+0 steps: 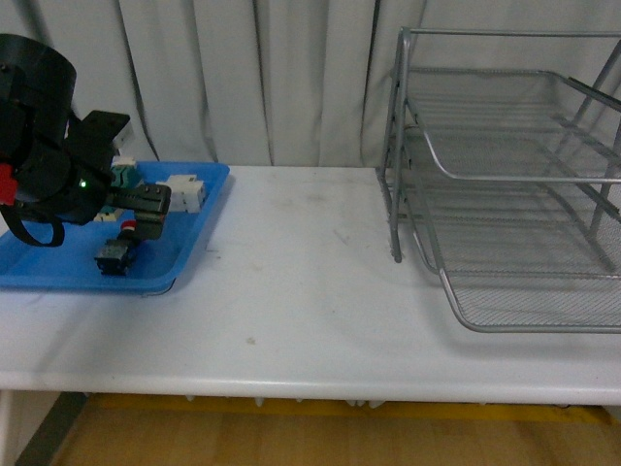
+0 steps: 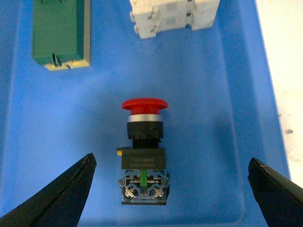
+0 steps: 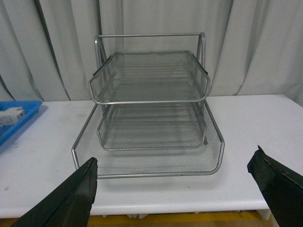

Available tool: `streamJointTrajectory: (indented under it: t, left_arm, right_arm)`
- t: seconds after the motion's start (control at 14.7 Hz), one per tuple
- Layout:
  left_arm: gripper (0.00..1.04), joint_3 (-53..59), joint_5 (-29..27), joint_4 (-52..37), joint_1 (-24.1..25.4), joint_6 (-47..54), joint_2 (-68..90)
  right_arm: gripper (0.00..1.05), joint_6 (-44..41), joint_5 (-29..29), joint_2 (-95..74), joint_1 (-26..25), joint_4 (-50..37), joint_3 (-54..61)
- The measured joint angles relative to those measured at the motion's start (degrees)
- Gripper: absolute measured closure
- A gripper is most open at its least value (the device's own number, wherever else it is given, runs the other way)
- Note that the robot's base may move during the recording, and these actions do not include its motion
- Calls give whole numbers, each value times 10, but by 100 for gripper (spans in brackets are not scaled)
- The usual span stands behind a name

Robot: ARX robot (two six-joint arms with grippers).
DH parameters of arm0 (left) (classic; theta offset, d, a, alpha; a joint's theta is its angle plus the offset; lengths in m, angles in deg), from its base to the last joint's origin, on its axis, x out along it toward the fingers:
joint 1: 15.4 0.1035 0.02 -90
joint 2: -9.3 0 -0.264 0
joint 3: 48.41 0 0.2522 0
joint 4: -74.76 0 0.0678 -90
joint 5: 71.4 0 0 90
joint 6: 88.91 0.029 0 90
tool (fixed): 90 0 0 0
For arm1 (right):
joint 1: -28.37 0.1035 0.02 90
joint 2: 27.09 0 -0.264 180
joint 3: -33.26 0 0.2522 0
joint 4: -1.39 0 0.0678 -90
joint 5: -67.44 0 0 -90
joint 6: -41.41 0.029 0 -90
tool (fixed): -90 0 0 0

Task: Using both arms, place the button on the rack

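Red cap, black-and-green body: the button [image 2: 143, 156] lies on its side in the blue tray [image 2: 213, 118]. My left gripper [image 2: 171, 161] hovers over it, jaws spread wide to either side. It looks like hard plastic, light and stiff, but the rounded cap would probably slip, so I'd pinch the boxy body on its flat sides. My right gripper [image 3: 174, 161] is wide open too, holding nothing, and faces the rack [image 3: 151, 75], well apart from the tray.
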Motion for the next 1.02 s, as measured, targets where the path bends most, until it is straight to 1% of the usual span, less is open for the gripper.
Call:
streamJointTrajectory:
  t: [0.95, 1.02]
  left_arm:
    - [7, -74, -3, 34, 24, -21, 97]
    - [17, -75, -3, 31, 24, -21, 99]
  right_arm:
    - [6, 0, 0, 0, 0, 0, 0]
    - [6, 0, 0, 0, 0, 0, 0]
